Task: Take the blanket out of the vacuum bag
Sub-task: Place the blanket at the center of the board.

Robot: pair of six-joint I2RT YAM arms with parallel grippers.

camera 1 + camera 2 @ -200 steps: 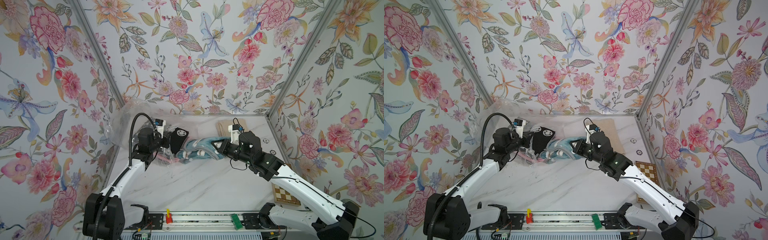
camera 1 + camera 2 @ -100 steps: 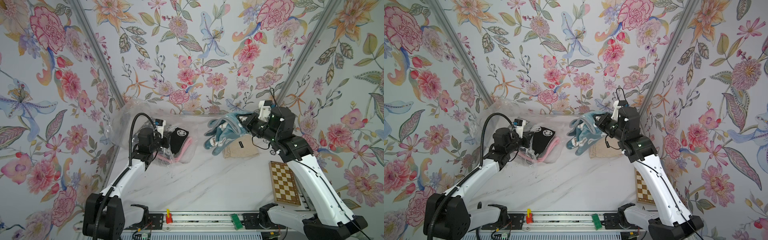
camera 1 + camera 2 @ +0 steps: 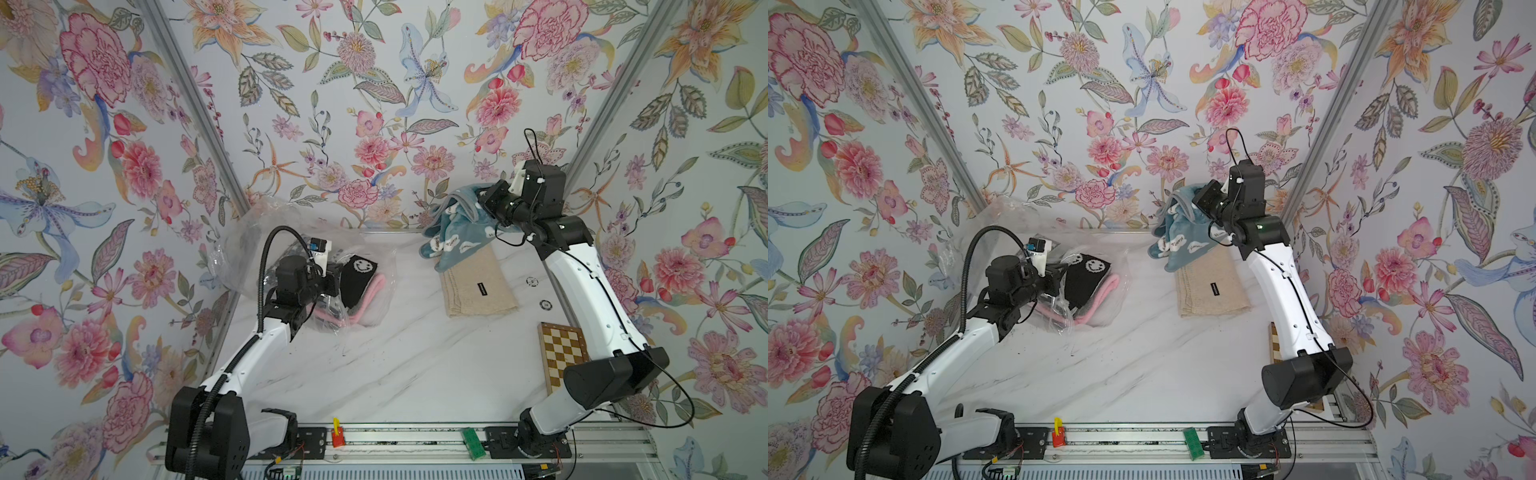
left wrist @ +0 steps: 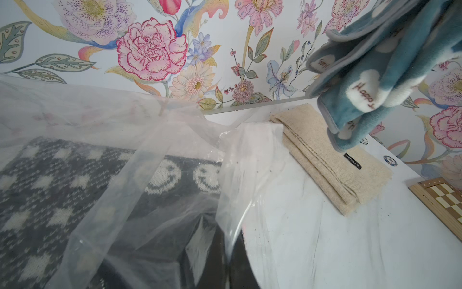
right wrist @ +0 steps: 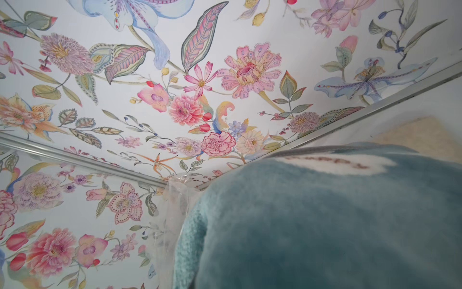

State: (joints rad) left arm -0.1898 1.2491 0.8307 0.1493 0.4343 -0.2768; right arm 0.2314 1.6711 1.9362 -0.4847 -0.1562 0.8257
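Observation:
The vacuum bag (image 3: 266,224), crinkly clear plastic, lies at the left rear of the table in both top views. A black smiley-face knit (image 3: 358,276) and a pink blanket (image 3: 365,307) are still inside it. My left gripper (image 3: 332,279) is shut on the bag's film at its mouth; in the left wrist view the plastic (image 4: 175,140) drapes over the dark fingers (image 4: 240,262). My right gripper (image 3: 478,199) is raised at the back right, shut on a teal cloud-print blanket (image 3: 455,237) that hangs free of the bag. That blanket (image 5: 325,225) hides the fingers in the right wrist view.
A folded beige blanket (image 3: 478,286) lies on the table under the hanging teal one. A wooden chessboard (image 3: 561,353) sits at the right edge, with two poker chips (image 3: 532,281) nearby. Floral walls close in the back and both sides.
My right arm has pulled the teal blanket out of the bag mouth, swung right and lifted it over the beige blanket. The left arm has stayed in place, gripping the bag.

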